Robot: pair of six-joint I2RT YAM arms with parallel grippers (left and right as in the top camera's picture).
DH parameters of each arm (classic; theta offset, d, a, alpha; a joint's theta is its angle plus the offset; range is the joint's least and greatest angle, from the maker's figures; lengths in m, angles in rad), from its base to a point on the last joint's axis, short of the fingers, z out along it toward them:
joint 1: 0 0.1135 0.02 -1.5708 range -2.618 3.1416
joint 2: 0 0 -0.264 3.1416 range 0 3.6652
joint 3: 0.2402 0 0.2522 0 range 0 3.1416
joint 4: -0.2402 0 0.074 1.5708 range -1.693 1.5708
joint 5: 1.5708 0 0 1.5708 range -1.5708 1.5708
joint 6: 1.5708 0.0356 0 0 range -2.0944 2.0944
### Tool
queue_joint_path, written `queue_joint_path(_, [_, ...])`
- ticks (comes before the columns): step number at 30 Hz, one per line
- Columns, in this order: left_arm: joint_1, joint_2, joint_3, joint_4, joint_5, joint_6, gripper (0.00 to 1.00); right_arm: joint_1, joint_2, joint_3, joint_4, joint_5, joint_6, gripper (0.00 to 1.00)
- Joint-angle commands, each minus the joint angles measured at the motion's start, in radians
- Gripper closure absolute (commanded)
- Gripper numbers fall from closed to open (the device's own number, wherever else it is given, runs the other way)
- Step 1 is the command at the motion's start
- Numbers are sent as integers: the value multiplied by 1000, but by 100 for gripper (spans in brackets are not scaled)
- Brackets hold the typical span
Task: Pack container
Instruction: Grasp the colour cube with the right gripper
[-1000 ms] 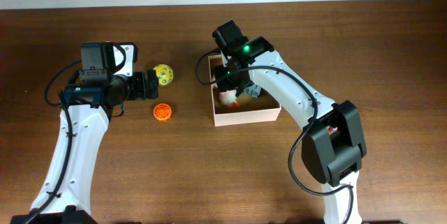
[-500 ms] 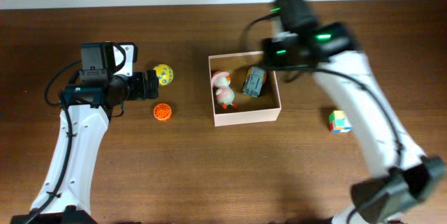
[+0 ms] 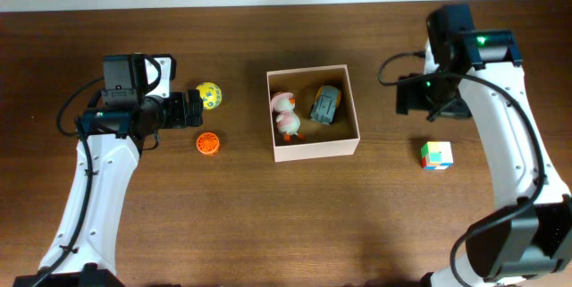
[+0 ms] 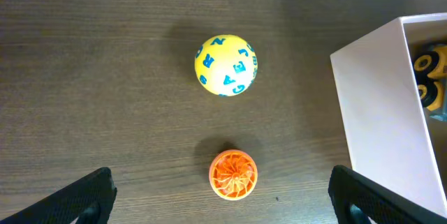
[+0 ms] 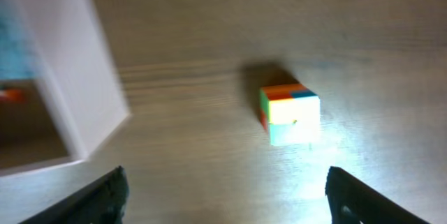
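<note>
While L claw gapes empty near ball, R claw, also spread, hovers by cube.

The left arm comes up from the lower edge and bends to the right at the wrist. The left gripper points right, jaws wide apart and empty. The right arm stretches up the right side. The right gripper faces down, jaws wide apart, holding nothing.
</note>
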Motion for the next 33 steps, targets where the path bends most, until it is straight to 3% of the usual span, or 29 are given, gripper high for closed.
queue_joint_path(1, [4,9,20,0,0,16,1,-80,6,-100,30,56,-67,14])
queue_joint_path(9, [4,9,20,0,0,16,1,-217,6,-324,159,-69,-196,18])
queue_joint_path(23, [4,9,20,0,0,16,1,-220,22,-509,431,-130,-247,18])
queue_joint_path(29, [4,9,20,0,0,16,1,-219,30,-509,484,-129,-246,33])
queue_joint_path(33, [4,9,20,0,0,16,1,-219,41,-513,482,-129,-246,35])
